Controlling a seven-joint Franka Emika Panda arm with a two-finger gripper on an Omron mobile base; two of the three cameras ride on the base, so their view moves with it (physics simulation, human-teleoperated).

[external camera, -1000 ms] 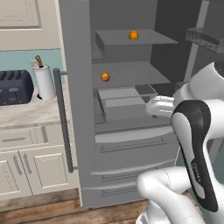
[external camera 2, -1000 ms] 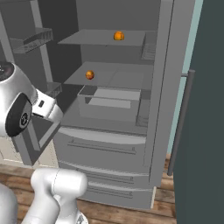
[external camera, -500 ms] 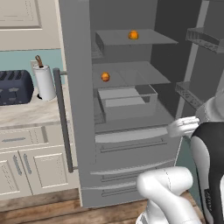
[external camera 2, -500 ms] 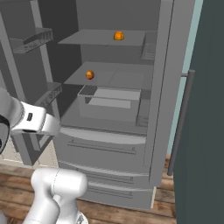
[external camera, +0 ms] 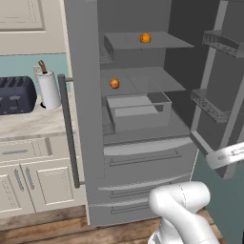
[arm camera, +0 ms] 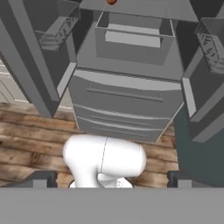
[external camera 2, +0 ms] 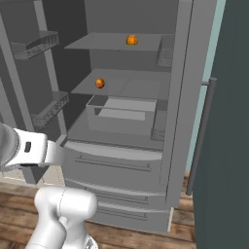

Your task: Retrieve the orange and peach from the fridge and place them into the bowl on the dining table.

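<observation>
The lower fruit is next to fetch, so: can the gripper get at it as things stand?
Probably yes. The fridge stands open and the fruit sits alone near the shelf's front. The gripper is open but low and drawn back, so it must rise first.

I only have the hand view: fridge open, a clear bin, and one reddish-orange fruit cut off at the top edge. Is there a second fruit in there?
Observer: Yes, a second orange fruit sits on the top shelf, one level above the one you see.
Operator: And where exactly is mine?
Observer: The lower fruit lies on the middle shelf, toward its left side, above the left end of the bin.
Operator: Anything next to the appliance?
Observer: Left of the fridge, a wall counter carries a dark toaster and a paper-towel roll.
</observation>
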